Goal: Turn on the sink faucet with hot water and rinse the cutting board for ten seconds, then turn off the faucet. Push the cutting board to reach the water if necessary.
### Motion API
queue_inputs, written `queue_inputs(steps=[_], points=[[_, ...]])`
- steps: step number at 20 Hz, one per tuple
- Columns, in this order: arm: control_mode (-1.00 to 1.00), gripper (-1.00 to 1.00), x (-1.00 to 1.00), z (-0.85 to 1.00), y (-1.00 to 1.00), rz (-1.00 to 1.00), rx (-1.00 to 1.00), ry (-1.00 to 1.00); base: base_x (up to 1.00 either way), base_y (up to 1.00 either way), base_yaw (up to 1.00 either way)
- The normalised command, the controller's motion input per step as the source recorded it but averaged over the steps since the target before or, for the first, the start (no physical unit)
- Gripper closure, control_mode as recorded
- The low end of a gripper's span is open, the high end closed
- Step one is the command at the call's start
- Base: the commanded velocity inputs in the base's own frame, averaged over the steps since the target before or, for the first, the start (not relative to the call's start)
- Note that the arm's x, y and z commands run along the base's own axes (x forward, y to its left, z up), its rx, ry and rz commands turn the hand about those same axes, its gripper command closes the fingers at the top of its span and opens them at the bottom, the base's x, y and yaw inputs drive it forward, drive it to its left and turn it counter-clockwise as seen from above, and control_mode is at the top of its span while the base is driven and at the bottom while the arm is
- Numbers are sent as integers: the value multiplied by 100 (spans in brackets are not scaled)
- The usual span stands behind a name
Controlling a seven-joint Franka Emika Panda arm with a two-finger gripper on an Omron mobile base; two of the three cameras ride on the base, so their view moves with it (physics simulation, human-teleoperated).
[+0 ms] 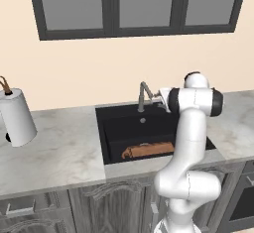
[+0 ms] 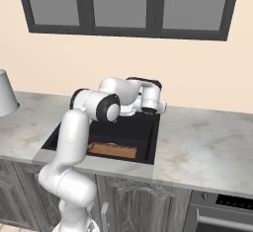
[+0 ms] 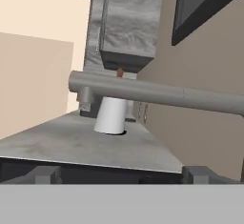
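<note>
The sink faucet stands at the back rim of the black sink. Its grey spout crosses the hand view just ahead of my gripper, whose fingertips stand wide apart with nothing between them. My gripper hovers right beside the faucet, above the basin's back edge. The orange-brown cutting board lies flat at the front of the sink, partly behind my arm, and the board also appears under my forearm. The water is out of view.
A white paper towel roll stands on the marble counter at the left, and it shows beyond the spout. A dark-framed window sits above the sink. Wide counter lies right of the basin.
</note>
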Motion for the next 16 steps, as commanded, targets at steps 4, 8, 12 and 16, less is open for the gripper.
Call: queue_inputs(steps=[4,8,12,16], points=[[-100,-100,-29,0,-14,0,0,-2,0,0,0],[-100,-100,-29,0,-1,0,0,-9,0,0,0],[-100,-100,-23,0,0,2,0,-13,0,0,0],[-100,-100,-1,0,0,0,0,-7,0,0,0]])
